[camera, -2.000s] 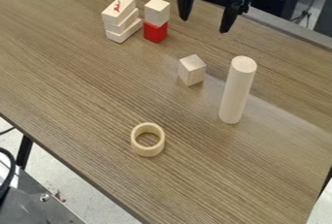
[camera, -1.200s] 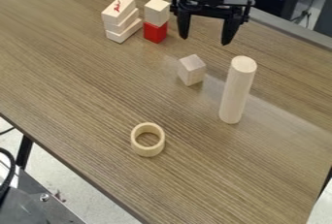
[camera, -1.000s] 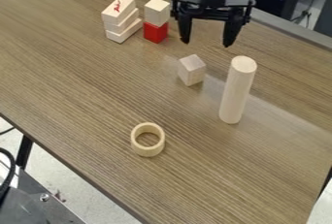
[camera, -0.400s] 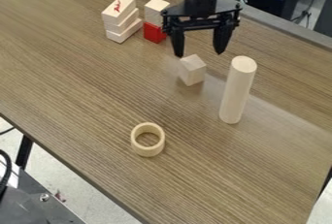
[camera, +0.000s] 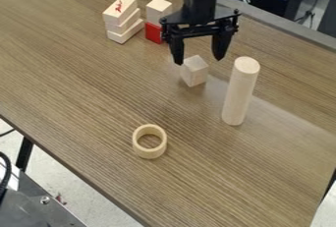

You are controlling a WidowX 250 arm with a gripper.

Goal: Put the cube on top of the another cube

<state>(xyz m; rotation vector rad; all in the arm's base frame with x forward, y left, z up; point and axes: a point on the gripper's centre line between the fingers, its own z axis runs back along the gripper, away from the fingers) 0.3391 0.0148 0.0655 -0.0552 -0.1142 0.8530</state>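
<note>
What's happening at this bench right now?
The robot's gripper hangs over the table with its fingers apart, just above and behind a lone wooden cube. It holds nothing. The cube rests on the tabletop between the gripper and the viewer, left of an upright wooden cylinder in the picture. Further back, a plain block already sits on a red cube, beside three stacked blocks. The lone cube is not yet on another cube.

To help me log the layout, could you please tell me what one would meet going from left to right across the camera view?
Stack of pale wooden blocks, pale wooden cube atop a red cube, lone pale wooden cube, upright pale wooden cylinder.
</note>
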